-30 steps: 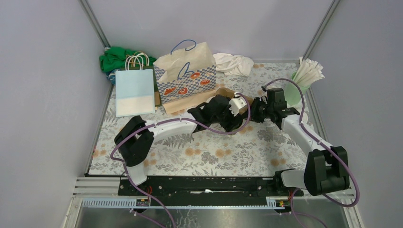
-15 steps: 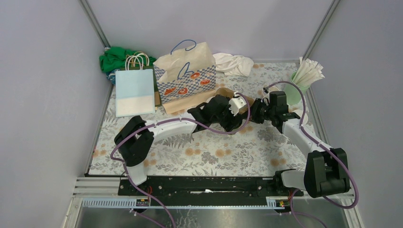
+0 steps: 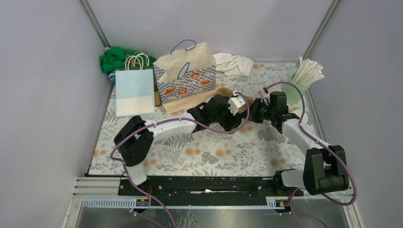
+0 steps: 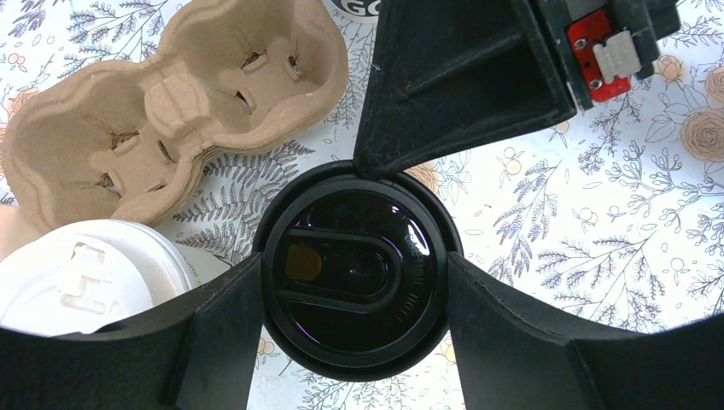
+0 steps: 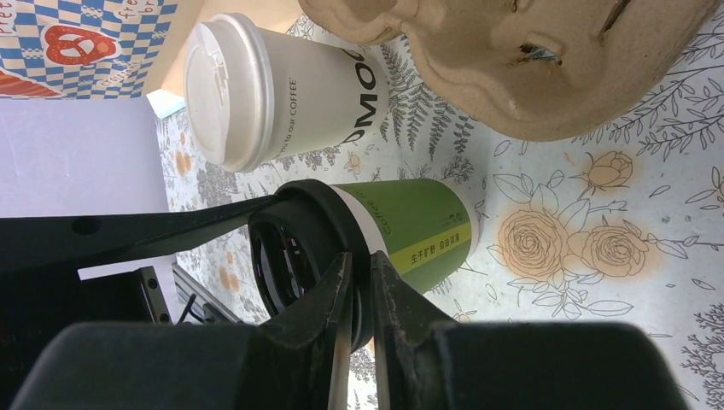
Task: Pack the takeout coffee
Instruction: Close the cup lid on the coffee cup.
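A green takeout coffee cup (image 5: 418, 226) with a black lid (image 4: 354, 269) stands on the flowered table. My left gripper (image 4: 354, 282) is shut on it at lid height, one finger (image 4: 222, 325) on each side. My right gripper (image 5: 359, 265) comes from the other side, shut on the black lid's (image 5: 294, 231) rim. In the top view the two grippers (image 3: 240, 116) (image 3: 254, 113) meet at mid-table and hide the cup. A cream cup with a white lid (image 5: 290, 90) (image 4: 81, 278) stands beside it. A brown pulp cup carrier (image 4: 171, 111) (image 5: 529, 60) lies just beyond, its pockets empty.
A blue-checked paper bag (image 3: 185, 78) and a pale blue bag (image 3: 135, 92) stand at the back left. A mint-green tumbler of wrapped straws (image 3: 304, 78) stands at the back right. White cloth (image 3: 234, 63) and green cloth (image 3: 116, 58) lie along the back edge.
The right wrist has sunk slightly toward the table. The left arm has stayed put and both grips are the same.
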`<state>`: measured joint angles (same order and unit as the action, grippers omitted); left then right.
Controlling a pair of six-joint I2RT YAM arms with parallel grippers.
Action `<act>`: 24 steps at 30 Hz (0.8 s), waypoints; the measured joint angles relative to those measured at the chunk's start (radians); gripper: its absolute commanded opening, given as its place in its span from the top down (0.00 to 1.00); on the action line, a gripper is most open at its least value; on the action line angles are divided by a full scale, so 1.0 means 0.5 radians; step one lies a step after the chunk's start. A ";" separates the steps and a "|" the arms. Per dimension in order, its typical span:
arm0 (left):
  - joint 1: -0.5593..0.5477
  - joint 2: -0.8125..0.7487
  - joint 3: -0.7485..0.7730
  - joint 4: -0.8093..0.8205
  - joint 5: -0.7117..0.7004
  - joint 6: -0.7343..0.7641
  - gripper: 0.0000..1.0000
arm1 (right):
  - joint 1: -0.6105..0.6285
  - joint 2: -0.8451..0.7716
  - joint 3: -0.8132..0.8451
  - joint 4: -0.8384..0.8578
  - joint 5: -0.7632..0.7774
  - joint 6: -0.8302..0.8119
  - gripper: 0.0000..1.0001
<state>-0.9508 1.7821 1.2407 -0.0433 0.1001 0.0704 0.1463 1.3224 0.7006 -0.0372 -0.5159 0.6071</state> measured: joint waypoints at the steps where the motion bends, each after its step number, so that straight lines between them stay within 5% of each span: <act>1: 0.001 0.000 0.000 0.001 0.000 -0.001 0.46 | -0.002 0.004 -0.002 0.008 -0.003 0.003 0.82; 24: 0.011 -0.014 -0.060 0.092 0.018 -0.004 0.47 | -0.006 0.031 0.064 -0.095 0.009 0.021 0.76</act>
<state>-0.9451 1.7752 1.2106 0.0029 0.1089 0.0685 0.1432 1.3376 0.7326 -0.0845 -0.5114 0.6178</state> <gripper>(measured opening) 0.739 0.230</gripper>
